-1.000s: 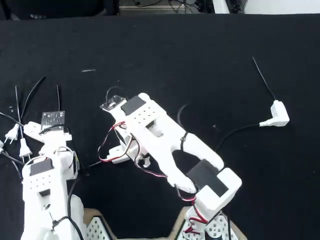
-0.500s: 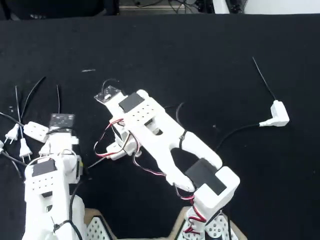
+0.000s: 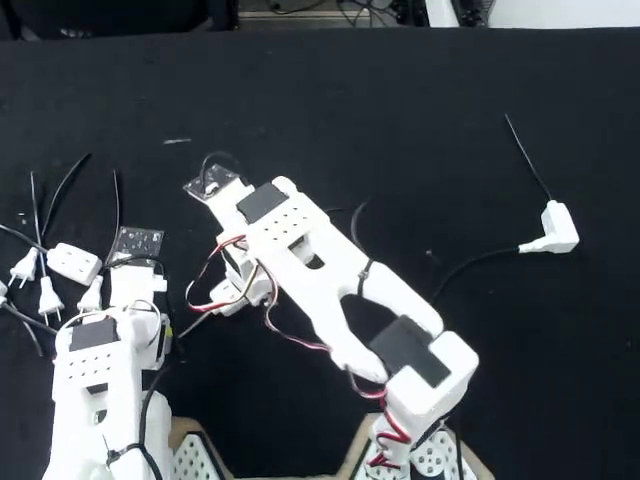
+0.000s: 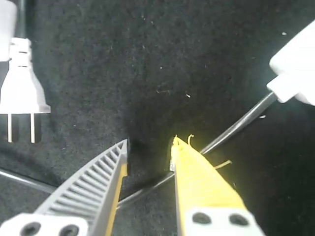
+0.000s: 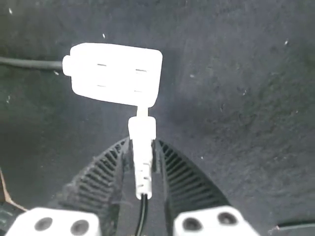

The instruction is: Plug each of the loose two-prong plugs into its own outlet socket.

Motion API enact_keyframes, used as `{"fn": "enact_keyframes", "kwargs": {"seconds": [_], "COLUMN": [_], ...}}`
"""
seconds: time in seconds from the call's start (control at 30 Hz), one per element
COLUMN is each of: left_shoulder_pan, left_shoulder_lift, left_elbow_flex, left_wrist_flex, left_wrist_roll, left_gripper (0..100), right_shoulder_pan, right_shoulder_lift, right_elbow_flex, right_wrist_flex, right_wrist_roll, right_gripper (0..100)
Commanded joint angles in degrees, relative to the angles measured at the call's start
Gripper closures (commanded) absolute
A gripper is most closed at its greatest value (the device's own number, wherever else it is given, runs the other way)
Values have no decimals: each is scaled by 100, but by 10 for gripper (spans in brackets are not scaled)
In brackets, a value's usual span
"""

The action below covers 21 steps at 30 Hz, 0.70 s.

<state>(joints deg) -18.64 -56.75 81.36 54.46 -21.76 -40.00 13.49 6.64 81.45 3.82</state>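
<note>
My right gripper point(image 5: 142, 145) is shut on a small white two-prong plug point(image 5: 141, 129). The plug's prong end meets the edge of a white outlet block point(image 5: 115, 73); how deep it sits I cannot tell. In the high view the right arm point(image 3: 300, 250) stretches to the left of the table's middle. My left gripper point(image 4: 149, 142) is open just above the cloth, with a black cable point(image 4: 236, 130) running under its fingers. A loose white plug point(image 4: 22, 83) lies beside it, prongs bare. A second outlet block point(image 3: 75, 262) and two loose plugs point(image 3: 25, 268) point(image 3: 48, 297) lie by the left arm point(image 3: 100, 360).
A white angled plug point(image 3: 558, 228) with its black cable lies far to the right. Thin black cables point(image 3: 60, 190) fan out at the left edge. A black cloth point(image 3: 400, 120) covers the table, with free room at the back and middle right.
The left arm has drawn back to the right, off the outlet block by the loose plugs. The right arm's wrist has shifted left and slightly toward the back.
</note>
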Motion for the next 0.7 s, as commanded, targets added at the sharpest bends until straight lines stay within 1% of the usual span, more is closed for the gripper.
{"fn": "enact_keyframes", "kwargs": {"seconds": [0.0,0.13,0.33,0.53,0.67], "left_shoulder_pan": [127,110,101,101,119], "left_shoulder_lift": [9,9,9,9,9], "left_elbow_flex": [-31,-31,-31,-31,-31], "left_wrist_flex": [79,88,79,70,62], "left_wrist_roll": [-35,-35,-35,-35,-35], "left_gripper": [848,848,848,848,848], "right_shoulder_pan": [167,193,176,105,97], "right_shoulder_lift": [198,479,505,532,532], "right_elbow_flex": [-585,-1165,-2044,-2229,-2229], "right_wrist_flex": [79,721,1468,1495,1486], "right_wrist_roll": [18,18,18,-53,-475], "right_gripper": [988,988,988,988,988]}}
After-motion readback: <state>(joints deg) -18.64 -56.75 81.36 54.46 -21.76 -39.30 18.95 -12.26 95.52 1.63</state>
